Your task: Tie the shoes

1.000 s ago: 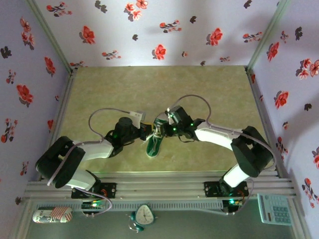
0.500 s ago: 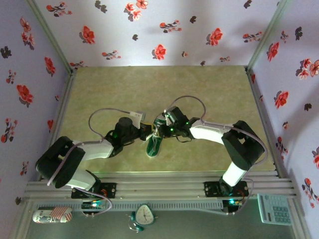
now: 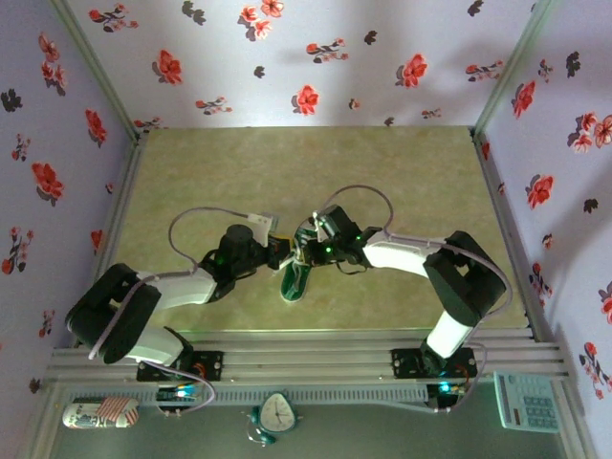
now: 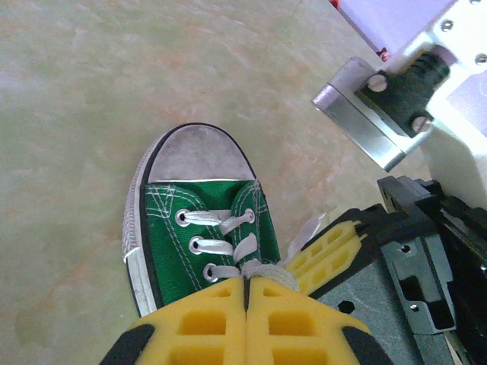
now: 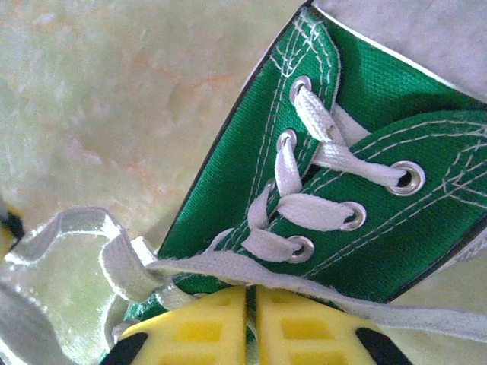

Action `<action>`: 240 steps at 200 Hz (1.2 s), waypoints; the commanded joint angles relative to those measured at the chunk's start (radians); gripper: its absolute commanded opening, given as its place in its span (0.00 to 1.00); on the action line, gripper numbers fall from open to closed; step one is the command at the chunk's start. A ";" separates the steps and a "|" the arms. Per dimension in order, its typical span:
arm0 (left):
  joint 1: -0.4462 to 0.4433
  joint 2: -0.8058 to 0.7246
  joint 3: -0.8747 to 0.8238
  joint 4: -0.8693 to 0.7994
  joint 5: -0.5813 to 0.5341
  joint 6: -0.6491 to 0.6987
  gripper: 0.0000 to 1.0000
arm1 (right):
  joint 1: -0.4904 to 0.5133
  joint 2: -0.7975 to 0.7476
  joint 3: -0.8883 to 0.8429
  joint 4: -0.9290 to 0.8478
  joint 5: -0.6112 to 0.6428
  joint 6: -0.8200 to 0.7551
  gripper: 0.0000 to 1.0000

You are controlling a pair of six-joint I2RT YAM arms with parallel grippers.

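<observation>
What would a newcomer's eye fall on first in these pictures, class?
The green sneaker with white laces lies in the middle of the table. The left arm and right arm meet over it, each with yellow jaws shut at the laces. All around, the walls are dotted with red flowers.

Closed left gripper (image 4: 245, 287) above green sneaker (image 4: 173, 247)
</observation>
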 commanded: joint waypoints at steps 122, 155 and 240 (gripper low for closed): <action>0.027 -0.049 -0.023 -0.029 -0.026 0.030 0.00 | 0.025 -0.168 -0.086 -0.113 0.132 -0.007 0.00; 0.027 -0.043 -0.020 -0.040 -0.004 0.044 0.00 | 0.036 -0.162 -0.093 -0.115 0.149 0.014 0.00; 0.025 -0.090 -0.035 -0.095 0.105 0.141 0.00 | 0.045 -0.197 -0.103 -0.083 0.170 -0.042 0.14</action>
